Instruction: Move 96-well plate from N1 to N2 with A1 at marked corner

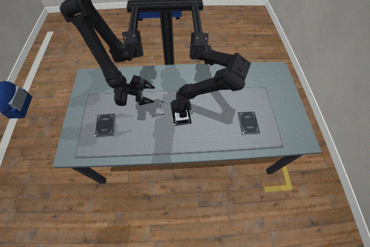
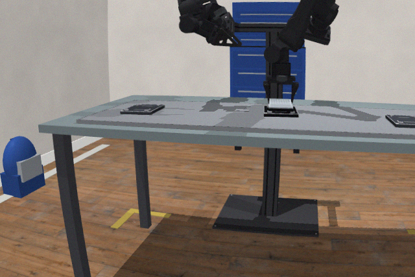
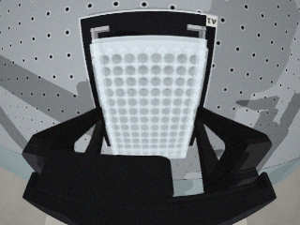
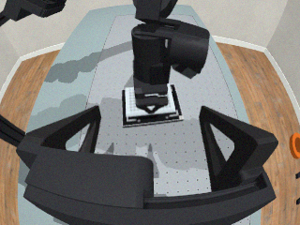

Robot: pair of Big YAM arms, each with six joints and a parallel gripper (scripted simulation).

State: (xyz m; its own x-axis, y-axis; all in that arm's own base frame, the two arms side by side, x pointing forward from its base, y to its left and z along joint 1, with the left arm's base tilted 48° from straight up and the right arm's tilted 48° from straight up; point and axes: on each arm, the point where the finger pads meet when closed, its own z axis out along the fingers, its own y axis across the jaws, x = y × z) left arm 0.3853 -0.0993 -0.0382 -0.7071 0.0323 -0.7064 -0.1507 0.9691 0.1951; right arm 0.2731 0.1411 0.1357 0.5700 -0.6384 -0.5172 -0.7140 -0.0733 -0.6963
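Observation:
The white 96-well plate [image 1: 178,117] [image 2: 280,103] [image 3: 150,94] [image 4: 129,102] is level between the fingers of my left gripper [image 2: 281,100] [image 3: 149,111], which is shut on it. It is lined up over or in a middle nest [image 1: 175,124] [image 2: 281,115] [image 3: 145,26]; contact is unclear. That nest's A1 label [image 3: 212,21] shows at its far right corner in the left wrist view. Well A1 cannot be made out. Nest N1 [image 1: 248,122] [image 2: 403,120] and nest N2 [image 1: 104,125] [image 2: 142,109] are empty. My right gripper [image 1: 154,94] is open and empty, well above the table.
The perforated board [image 1: 208,139] [image 2: 187,122] carries all three nests on the table [image 1: 298,136]. The right arm [image 1: 98,50] reaches in beside the left arm [image 1: 206,85], with its gripper facing the middle nest.

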